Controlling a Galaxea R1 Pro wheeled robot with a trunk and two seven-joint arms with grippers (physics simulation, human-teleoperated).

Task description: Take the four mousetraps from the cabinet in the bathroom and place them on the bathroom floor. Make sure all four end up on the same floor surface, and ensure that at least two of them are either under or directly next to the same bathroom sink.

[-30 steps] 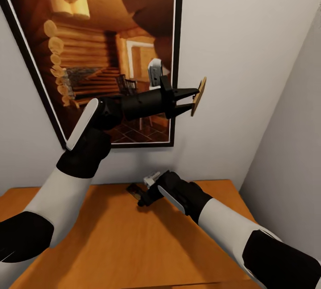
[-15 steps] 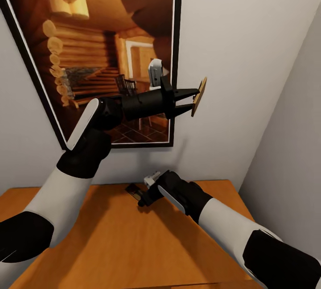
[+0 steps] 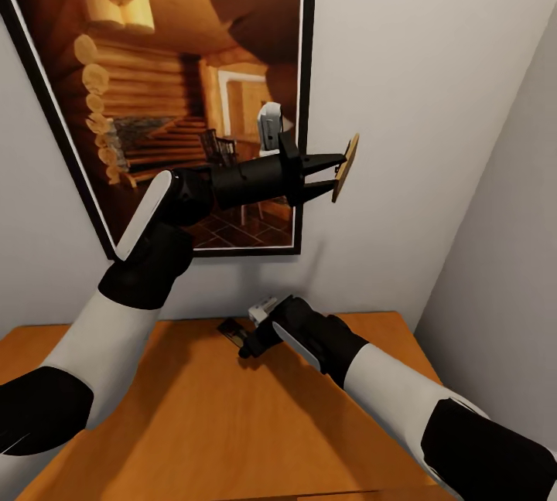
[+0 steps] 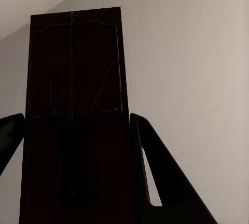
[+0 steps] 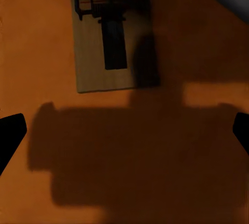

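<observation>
Mousetrap [image 3: 345, 167]: in the head view we see one tan board clamped on edge between the fingertips of the left gripper [image 3: 334, 174], raised in front of the grey wall [image 3: 433, 99], just beside the framed log-cabin picture [image 3: 170, 83]. A second mousetrap [image 3: 230, 328] lies flat on the orange-brown cabinet top [image 3: 193, 424], near the wall. The right gripper [image 3: 246, 344] hovers low over the cabinet just beside that second trap; from here we cannot tell how its fingers stand.

Left wrist view: the held mousetrap [image 4: 75, 115] appears as a dark upright board, wire fittings faint on its face, with one black finger [image 4: 161, 177] pressed to each long side.

Right wrist view: the lying mousetrap [image 5: 106, 42] rests on the cabinet top [image 5: 46, 42], its dark metal fitting facing up. The right gripper's fingertips [image 5: 10, 133] sit wide apart at the picture's two sides, touching nothing, and the gripper's shadow falls across the wood.
</observation>
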